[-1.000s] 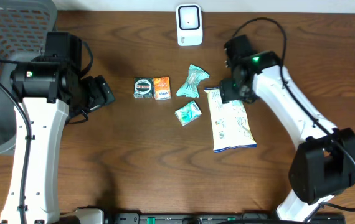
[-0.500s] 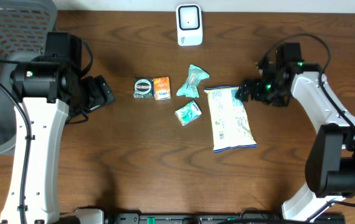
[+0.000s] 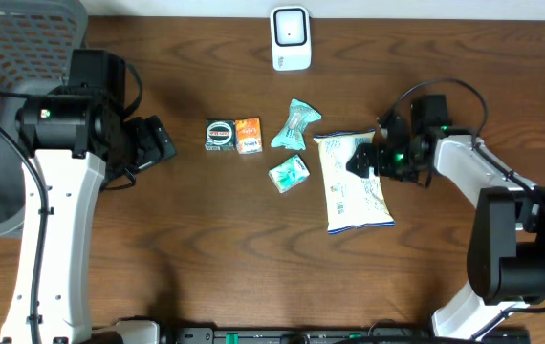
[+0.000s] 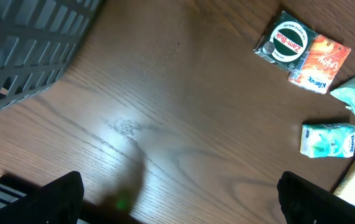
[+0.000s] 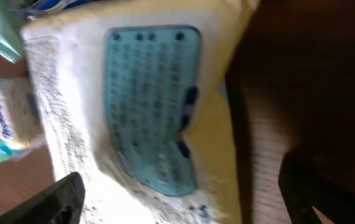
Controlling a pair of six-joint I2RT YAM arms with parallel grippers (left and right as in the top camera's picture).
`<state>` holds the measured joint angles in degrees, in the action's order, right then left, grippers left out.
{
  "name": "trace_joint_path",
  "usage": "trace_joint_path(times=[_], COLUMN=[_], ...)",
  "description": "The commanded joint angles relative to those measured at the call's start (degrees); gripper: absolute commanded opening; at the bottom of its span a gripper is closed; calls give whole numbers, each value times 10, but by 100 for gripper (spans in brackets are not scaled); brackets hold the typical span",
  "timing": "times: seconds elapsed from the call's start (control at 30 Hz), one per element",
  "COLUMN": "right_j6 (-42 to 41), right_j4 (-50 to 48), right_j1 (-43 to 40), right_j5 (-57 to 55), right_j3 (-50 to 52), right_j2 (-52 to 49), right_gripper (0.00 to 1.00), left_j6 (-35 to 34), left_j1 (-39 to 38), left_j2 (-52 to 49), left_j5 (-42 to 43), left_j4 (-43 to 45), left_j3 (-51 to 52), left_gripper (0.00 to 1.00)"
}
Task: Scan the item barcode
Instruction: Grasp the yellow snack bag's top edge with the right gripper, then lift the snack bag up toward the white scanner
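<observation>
The barcode scanner (image 3: 291, 38), a white upright unit, stands at the back centre of the table. A white and yellow snack bag (image 3: 354, 191) lies flat at centre right; in the right wrist view its blue printed panel (image 5: 152, 106) fills the middle. My right gripper (image 3: 360, 161) hovers open over the bag's upper right edge, one finger over the bag and the other (image 5: 327, 186) over the wood, gripping nothing (image 5: 184, 208). My left gripper (image 3: 165, 143) hangs open over bare wood (image 4: 177, 208), left of the small items.
A green Zam-Buk box (image 3: 220, 135) (image 4: 288, 45) and an orange box (image 3: 248, 135) (image 4: 319, 64) sit side by side. Two teal packets (image 3: 295, 126) (image 3: 289, 173) lie left of the bag. A grey mesh basket (image 3: 5, 115) (image 4: 28, 50) stands at the far left.
My right arm swung out to the right, away from the bag's top, then came back in low against the bag's right edge. The left arm has not moved.
</observation>
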<state>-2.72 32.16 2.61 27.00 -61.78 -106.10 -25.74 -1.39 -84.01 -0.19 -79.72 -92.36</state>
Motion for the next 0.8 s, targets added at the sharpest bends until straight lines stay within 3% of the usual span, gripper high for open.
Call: trace_joint_path(times=[0.0,0.07,0.13,0.23,0.3,0.53,0.77], right_j6=[-5,-17,-26,-38,-64,-87,-110], right_j4=[-6,-12,-20,-27,-31,-39,-66], right_j1=[18,25,32,38,37,9,-15], right_j5=[6,0,-1,-1,-1,112,223], right_j3=[29,35,37,37,37,14,-31], right_j2=[-21,-33,-52,-79,-86,-57,34], right_gripper=[93,89,77,36,2,1,1], left_j6=[-5,-5,-5,-5,-5,-5,-5], left_j1=[0,0,0,0,0,0,0], left_j2=[-3,-3,-3,-3,-3,-3,-3], left_j5=[-3,-3,-3,-3,-3,-3,-3], left_j4=[-4,-4,-4,-4,-4,-4,-4], left_j3=[0,0,0,0,0,0,0], left_gripper=[98,98,98,98,98,98,98])
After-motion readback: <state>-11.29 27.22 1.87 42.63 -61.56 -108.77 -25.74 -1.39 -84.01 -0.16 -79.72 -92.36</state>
